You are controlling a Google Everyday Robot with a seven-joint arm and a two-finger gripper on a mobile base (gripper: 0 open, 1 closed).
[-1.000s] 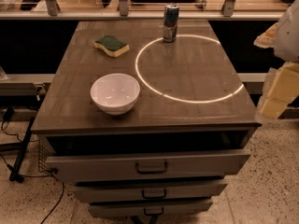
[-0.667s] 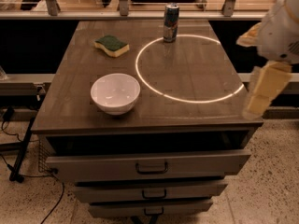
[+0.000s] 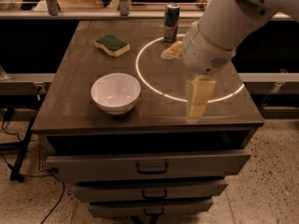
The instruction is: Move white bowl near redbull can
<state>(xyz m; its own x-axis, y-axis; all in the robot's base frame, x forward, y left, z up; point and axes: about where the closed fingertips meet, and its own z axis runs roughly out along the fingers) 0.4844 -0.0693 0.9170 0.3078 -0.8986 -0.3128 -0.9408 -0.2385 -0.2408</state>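
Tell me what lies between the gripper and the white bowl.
In the camera view, only bare tabletop crossed by the glowing ring's arc separates the white bowl from the gripper above the ring.

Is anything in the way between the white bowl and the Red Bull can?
Nothing visible. Bare tabletop lies between the white bowl and the redbull can; the green sponge sits left of that line. The gripper hangs over the tabletop's right side.

The single camera is looking down from above and in front of the drawer cabinet (image 3: 152,164), facing toward its far edge. It is sitting near enough that the tabletop (image 3: 79,92) is filling most of the view, and the end effector (image 3: 182,80) is hanging over the tabletop's right half.
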